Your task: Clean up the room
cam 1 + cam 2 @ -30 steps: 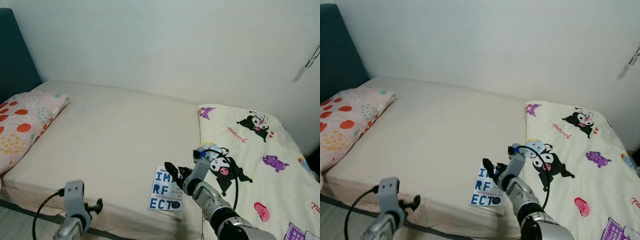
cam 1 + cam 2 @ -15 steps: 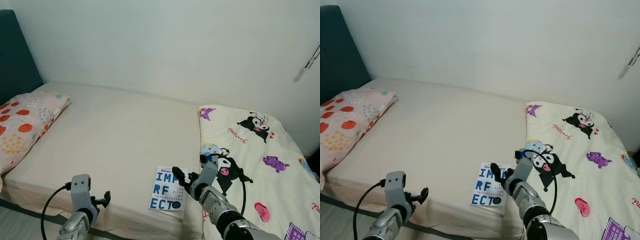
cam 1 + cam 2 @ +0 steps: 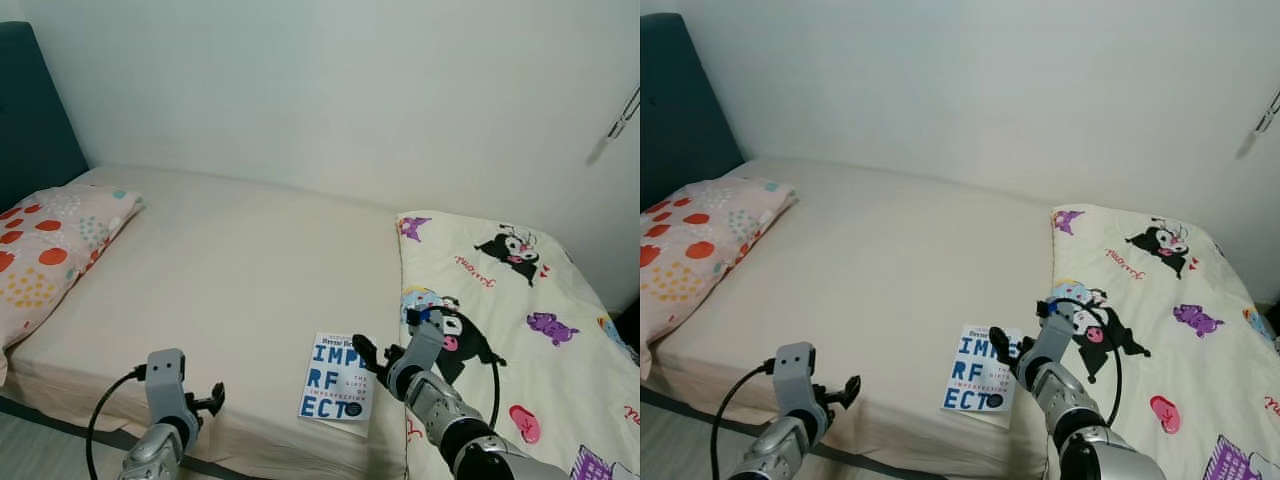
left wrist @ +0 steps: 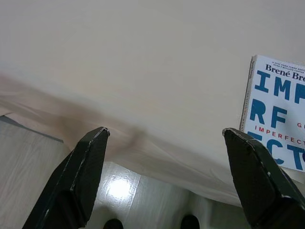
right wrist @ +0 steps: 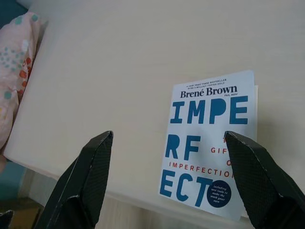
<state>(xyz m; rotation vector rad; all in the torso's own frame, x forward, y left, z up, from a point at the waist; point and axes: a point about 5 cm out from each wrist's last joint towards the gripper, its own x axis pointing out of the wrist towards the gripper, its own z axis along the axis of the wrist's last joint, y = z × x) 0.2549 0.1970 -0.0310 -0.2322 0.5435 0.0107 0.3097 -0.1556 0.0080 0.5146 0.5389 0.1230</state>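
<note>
A big bed with a plain cream sheet sits against a white wall. At the left end of the bed there is a dark blue headboard, and next to it lies a pink pillow with red, yellow and blue dots. Near the front edge of the bed, left of the middle, the left tool hangs low by the side of the mattress, and its two black fingers are spread wide apart with nothing between them. In the left wrist view you can see the edge of the sheet and a bit of shiny floor under the bed. To the right of the left tool, a white book with big blue letters lies flat on the bed, close to the front edge. The right tool is just over the right edge of the book, and its fingers are also wide open and hold nothing. In the right wrist view the book sits between the two open fingers. To the right of the book, a pale yellow blanket with black and purple cartoon animals covers the right end of the bed.
</note>
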